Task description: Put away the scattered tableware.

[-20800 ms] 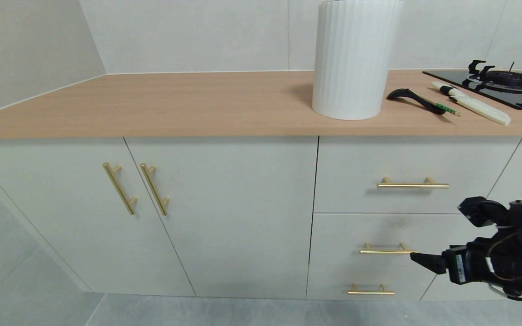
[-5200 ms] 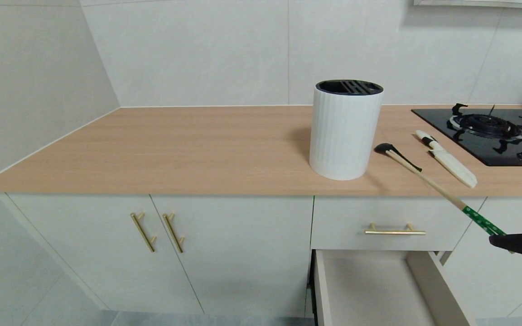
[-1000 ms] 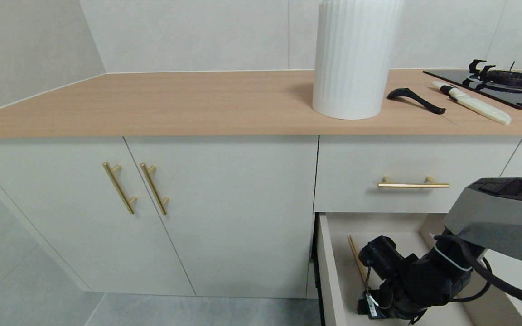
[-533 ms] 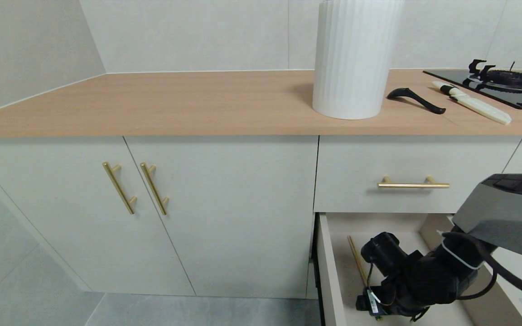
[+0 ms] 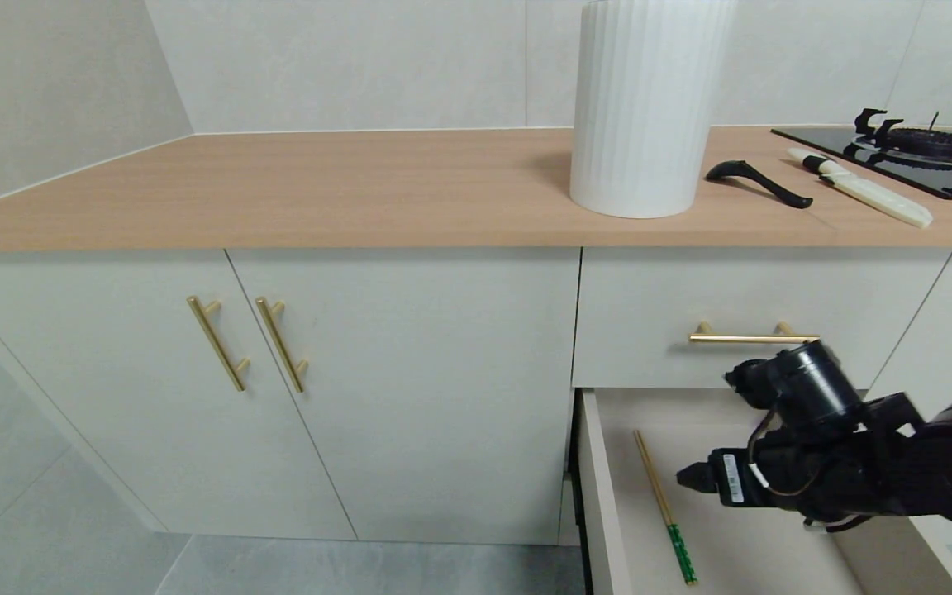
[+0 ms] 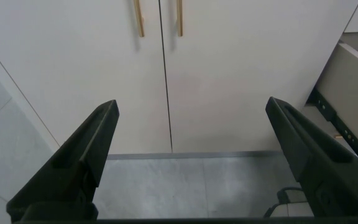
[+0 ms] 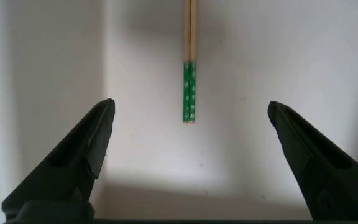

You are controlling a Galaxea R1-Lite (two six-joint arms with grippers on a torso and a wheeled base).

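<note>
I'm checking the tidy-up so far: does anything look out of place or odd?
Nothing is spilled or damaged. A black utensil and a white knife lie loose on the countertop beside the white holder, while the chopsticks lie in the open drawer.

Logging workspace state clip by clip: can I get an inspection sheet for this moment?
Surface: wooden countertop, items at its right end.
Job's things: chopsticks lie in the open drawer, free of any gripper; black spoon and white knife lie on the countertop.
Clutter: white ribbed holder stands on the countertop.
Grippers: right gripper open, empty, over the drawer; left gripper open, empty, facing the cabinet doors.
Cables: thin cable looped at the right wrist.
Surroundings: tiled wall, gas stove, grey floor.
</note>
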